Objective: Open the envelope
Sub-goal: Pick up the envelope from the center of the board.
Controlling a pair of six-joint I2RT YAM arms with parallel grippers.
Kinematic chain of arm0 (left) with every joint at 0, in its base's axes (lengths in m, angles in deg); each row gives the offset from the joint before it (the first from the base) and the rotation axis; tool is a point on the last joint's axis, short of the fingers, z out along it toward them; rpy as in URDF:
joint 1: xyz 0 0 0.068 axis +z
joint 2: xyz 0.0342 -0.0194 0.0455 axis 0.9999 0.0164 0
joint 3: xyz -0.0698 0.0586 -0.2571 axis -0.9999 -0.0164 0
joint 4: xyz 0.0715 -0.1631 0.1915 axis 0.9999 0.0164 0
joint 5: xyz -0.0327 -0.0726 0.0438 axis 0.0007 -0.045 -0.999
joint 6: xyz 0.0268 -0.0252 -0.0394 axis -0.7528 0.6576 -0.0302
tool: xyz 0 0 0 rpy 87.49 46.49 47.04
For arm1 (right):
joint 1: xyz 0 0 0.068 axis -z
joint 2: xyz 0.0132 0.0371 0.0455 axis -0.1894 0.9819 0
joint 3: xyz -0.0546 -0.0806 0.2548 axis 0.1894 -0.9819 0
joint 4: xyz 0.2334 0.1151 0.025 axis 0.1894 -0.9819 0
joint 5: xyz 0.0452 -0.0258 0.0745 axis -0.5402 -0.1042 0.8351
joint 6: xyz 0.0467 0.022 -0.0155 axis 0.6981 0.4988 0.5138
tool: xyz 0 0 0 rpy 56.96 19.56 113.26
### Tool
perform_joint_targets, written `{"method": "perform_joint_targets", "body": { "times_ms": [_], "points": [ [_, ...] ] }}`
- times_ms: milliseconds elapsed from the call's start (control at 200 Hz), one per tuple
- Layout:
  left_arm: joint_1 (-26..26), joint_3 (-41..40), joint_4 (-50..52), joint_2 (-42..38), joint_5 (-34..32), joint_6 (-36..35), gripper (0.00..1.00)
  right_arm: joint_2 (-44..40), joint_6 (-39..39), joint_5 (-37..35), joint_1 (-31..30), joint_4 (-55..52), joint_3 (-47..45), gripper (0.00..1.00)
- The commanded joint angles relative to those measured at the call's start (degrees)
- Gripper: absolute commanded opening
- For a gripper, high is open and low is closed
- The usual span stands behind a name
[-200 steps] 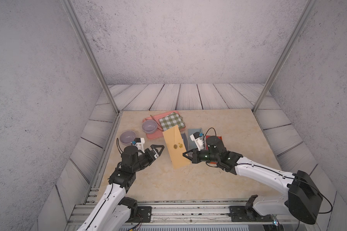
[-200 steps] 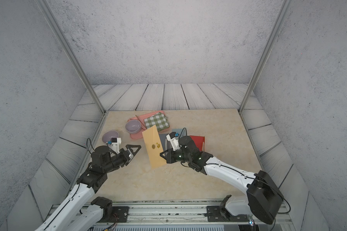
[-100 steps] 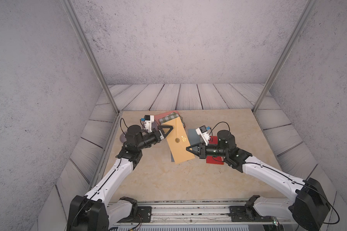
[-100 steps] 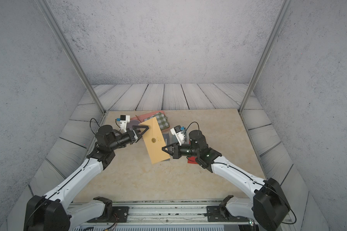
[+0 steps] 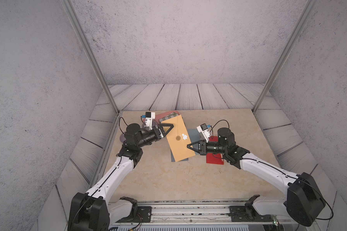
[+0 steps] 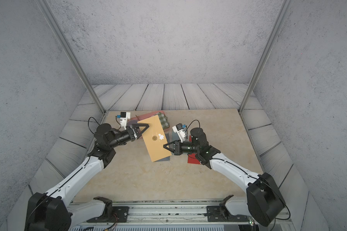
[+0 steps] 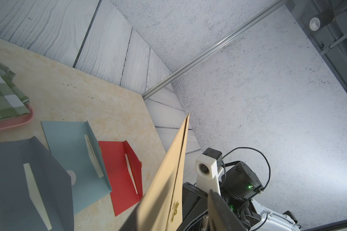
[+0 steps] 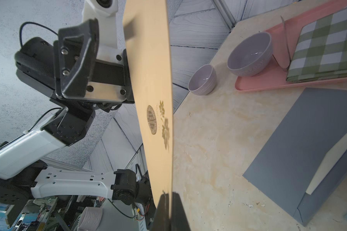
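While the pink tray (image 8: 268, 87) at the far left of the table (image 5: 168, 180) carried the larger lilac bowl (image 8: 250, 54) and a folded green-checked cloth (image 8: 329, 46), the smaller lilac bowl (image 8: 202, 80) stood off the tray, just beside it on its left. Right of the tray lay the grey envelope (image 7: 18, 190), the blue envelope (image 7: 74, 160) and the red envelope (image 7: 118, 176) (in that order from left to right), each with its flap raised and a pale card showing inside. Above them, near the middle of the table, the tan envelope (image 5: 178, 148) hung tilted in the air. It was flat and uncreased, with a round brown seal (image 5: 178, 137) and a pale flower sticker (image 5: 185, 136) side by side on its face. The right gripper (image 5: 188, 145) was clamped on its right edge. The left gripper (image 5: 171, 125) straddled its far left corner, jaws apart, with one finger (image 8: 76, 60) clear of the paper.
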Motion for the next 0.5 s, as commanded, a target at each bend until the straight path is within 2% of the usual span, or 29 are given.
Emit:
{"method": "perform_joint_targets", "body": {
  "times_ms": [0,150,265,360,495],
  "points": [
    [-0.1,2.3,-0.7,0.2,1.1,-1.8,0.44,0.5,-1.1,0.7,0.4,-2.3,1.8,0.02],
    [-0.1,2.6,0.5,0.4,1.2,-2.6,0.32,0.0,-3.0,-2.1,0.4,-5.7,1.8,0.06],
    [-0.1,2.8,0.9,0.8,0.9,-2.6,0.18,-0.1,-3.8,-3.3,0.3,-7.1,1.9,0.07],
    [-0.1,3.2,1.8,1.2,0.9,-3.0,0.08,-0.4,-4.3,-4.7,0.5,-8.8,2.2,0.17],
    [-0.2,4.6,5.9,1.2,1.2,-5.4,0.0,-2.9,-6.5,-11.7,0.5,-13.6,2.8,0.32]
  ]
}}
